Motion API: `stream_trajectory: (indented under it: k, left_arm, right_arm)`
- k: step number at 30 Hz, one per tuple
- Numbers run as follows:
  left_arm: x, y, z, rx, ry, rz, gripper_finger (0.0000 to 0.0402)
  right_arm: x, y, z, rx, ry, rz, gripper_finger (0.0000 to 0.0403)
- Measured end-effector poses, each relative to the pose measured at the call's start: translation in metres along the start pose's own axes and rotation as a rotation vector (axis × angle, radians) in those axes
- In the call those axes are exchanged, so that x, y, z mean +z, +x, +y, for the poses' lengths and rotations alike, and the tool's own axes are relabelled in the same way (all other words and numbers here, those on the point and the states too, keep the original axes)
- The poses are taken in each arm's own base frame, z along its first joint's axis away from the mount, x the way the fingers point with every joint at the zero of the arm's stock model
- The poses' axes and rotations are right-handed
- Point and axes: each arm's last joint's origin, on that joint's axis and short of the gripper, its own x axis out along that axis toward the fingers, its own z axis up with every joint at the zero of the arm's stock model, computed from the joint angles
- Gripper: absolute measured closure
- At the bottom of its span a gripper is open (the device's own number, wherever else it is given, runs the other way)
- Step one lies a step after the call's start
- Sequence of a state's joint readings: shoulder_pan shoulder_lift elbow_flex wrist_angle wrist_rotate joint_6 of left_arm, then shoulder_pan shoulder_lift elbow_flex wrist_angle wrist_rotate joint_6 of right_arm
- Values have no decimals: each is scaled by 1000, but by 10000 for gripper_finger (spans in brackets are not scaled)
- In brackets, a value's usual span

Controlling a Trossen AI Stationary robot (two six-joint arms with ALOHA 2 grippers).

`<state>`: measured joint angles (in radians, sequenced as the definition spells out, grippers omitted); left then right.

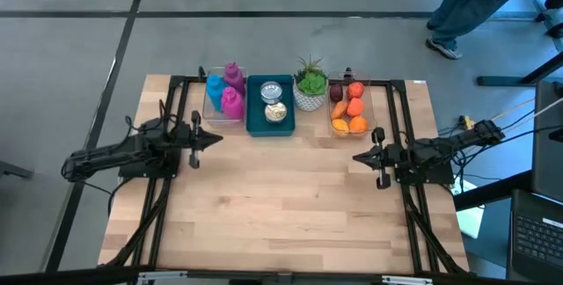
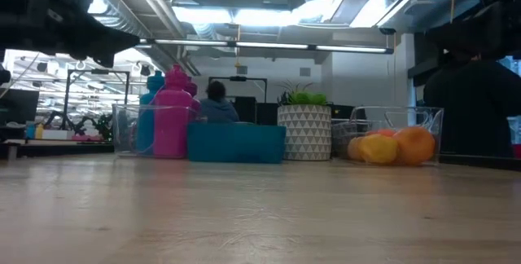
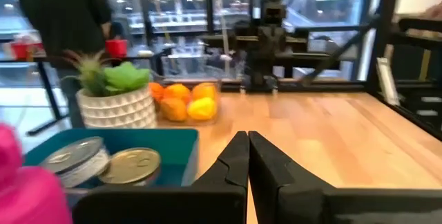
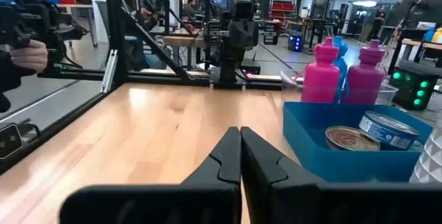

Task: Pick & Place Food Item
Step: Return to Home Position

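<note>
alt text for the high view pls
From above: two dark robot arms lie at the sides of a wooden table, left gripper and right gripper shut and empty. Along the far edge stand bottles in a clear bin, cans in a blue bin, a potted plant and fruit in a second clear bin.

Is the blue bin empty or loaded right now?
Loaded: a blue-labelled tuna can and a gold-topped can lie inside the blue bin.

We see the person (image 1: 471, 8) cut off above the legs by the high view's edge, and the blue bin (image 2: 236, 143) hides its cans (image 1: 275, 111) from the low view.
</note>
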<state>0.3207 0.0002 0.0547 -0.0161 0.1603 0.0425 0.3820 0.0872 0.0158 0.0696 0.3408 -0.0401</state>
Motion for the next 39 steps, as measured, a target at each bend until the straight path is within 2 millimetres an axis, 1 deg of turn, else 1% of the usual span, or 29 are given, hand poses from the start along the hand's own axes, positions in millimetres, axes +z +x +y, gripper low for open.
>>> stream_trajectory:
  k: [3,5,12,20,39]
  left_arm:
    - [-4,1,3,45,2,-36,400]
    - [-2,1,6,73,8,-72,400]
    - [-3,0,12,168,-14,-71,399]
    - [-4,-1,18,313,-80,-73,398]
    - [-5,-1,19,332,-94,-69,399]
  right_arm:
    - [0,0,0,1,-1,3,399]
    - [-1,0,0,-7,-8,9,397]
    - [0,0,-4,-131,-25,10,396]
    - [0,0,-4,-139,-25,10,395]
    - [0,0,-4,-141,-28,9,394]
